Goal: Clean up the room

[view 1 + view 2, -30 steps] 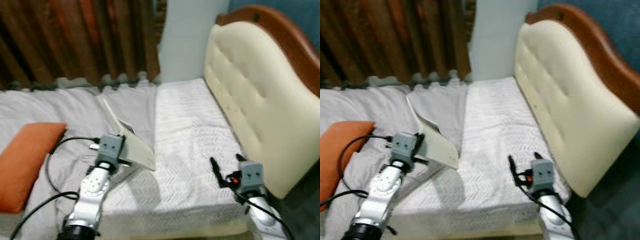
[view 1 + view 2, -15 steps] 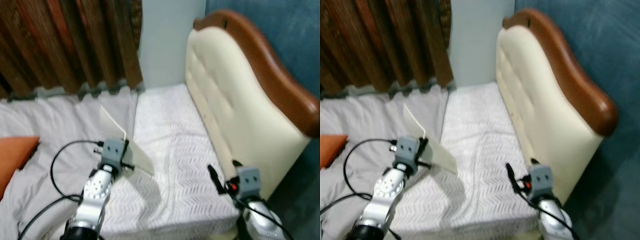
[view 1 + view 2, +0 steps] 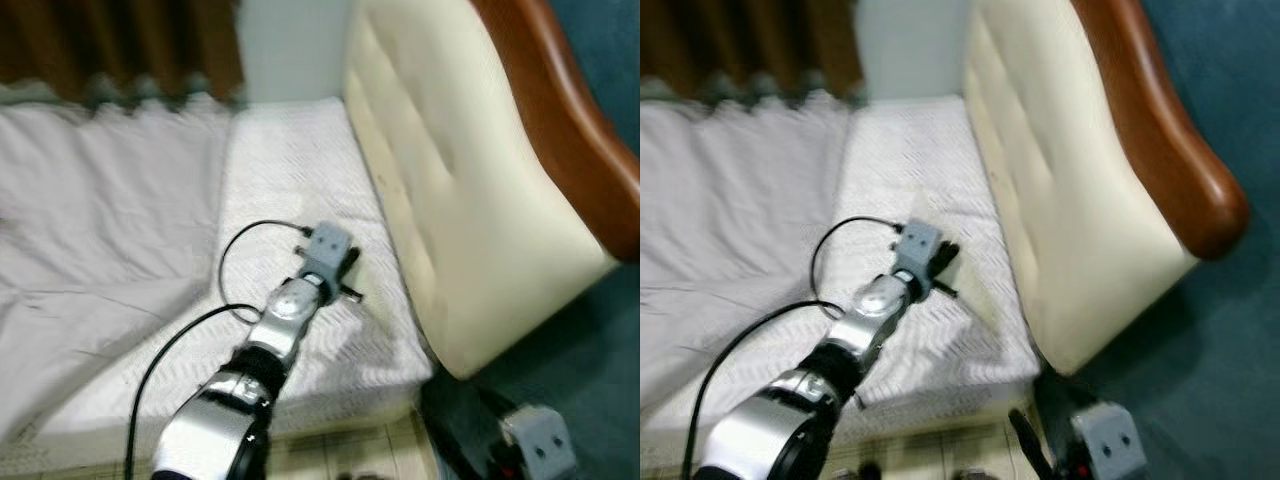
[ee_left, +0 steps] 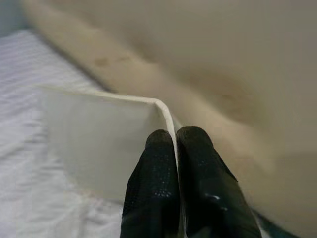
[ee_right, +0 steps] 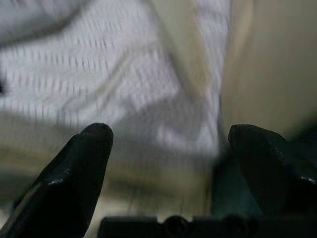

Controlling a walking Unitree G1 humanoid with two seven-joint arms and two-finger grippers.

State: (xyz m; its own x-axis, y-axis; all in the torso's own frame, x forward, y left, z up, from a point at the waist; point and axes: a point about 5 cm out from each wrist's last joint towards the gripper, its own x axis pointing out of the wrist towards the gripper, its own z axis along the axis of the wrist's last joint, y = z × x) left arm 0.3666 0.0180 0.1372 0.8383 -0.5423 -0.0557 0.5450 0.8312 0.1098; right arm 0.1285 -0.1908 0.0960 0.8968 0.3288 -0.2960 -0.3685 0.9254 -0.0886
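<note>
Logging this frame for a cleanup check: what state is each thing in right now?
Left hand: shut on the sheet, out over the bed near the headboard.
Sheet: pale, stiff, pinched at its corner, held off the bed.
Right hand: open, low beside the bed's corner.
Bed: white cover, wrinkled on the robot's left.
Headboard: upright.

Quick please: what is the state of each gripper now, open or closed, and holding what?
Left gripper: closed on the edge of a thin cream sheet, above the bed.
Right gripper: open, holding nothing.
</note>
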